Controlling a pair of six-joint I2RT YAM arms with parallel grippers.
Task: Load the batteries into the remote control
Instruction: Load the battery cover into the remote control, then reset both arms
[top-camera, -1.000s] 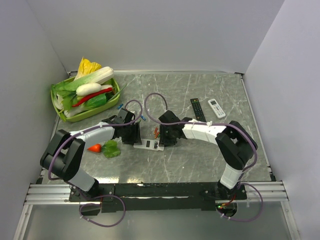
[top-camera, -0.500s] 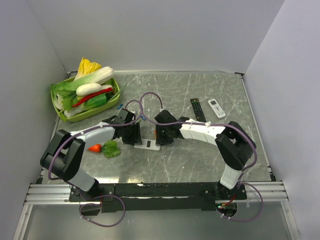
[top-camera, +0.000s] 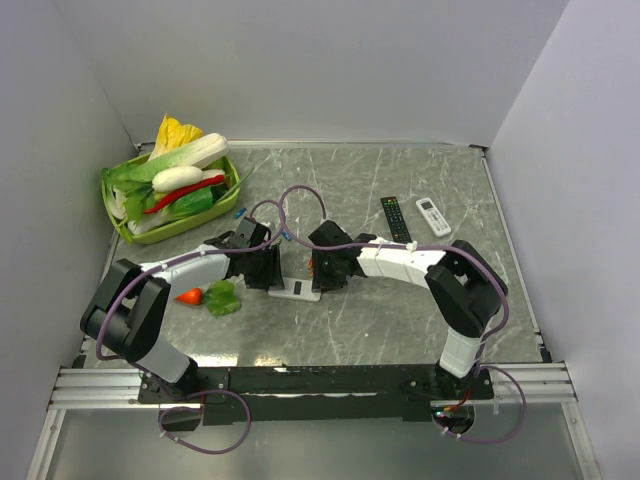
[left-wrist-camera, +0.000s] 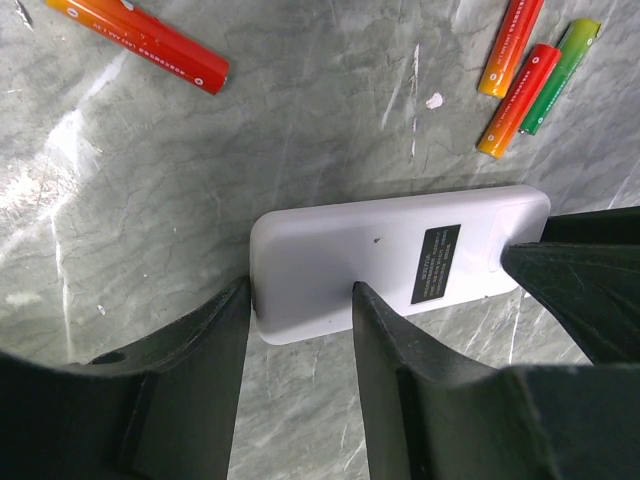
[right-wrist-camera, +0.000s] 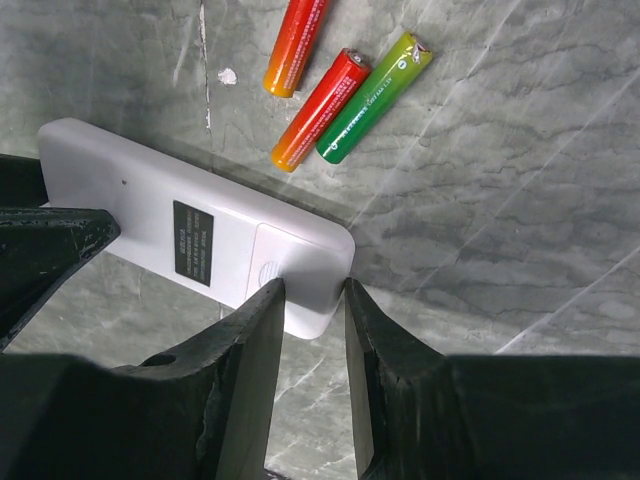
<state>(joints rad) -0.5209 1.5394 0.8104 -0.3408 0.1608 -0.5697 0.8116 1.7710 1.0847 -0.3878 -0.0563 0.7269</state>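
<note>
The remote control (top-camera: 299, 290) lies white back up on the table between my two grippers. In the left wrist view the remote (left-wrist-camera: 400, 255) has one short end between the tips of my left gripper (left-wrist-camera: 300, 300), which is open: one tip stands at the end, the other rests on the back. My right gripper (right-wrist-camera: 308, 290) is open narrowly over the other end (right-wrist-camera: 300, 265), one tip on the battery cover. Three batteries (right-wrist-camera: 322, 110) in red, orange and green lie just beyond the remote. Another red battery (left-wrist-camera: 135, 40) lies apart.
A green basket (top-camera: 122, 232) of vegetables stands at the back left. A carrot (top-camera: 188, 296) and a green leafy piece (top-camera: 222, 297) lie by the left arm. A long black remote (top-camera: 396, 218) and an all-white remote (top-camera: 433, 216) lie at the back right.
My right gripper has moved a little left onto the end of the remote and now partly covers the red batteries in the top view. The left arm has hardly moved.
</note>
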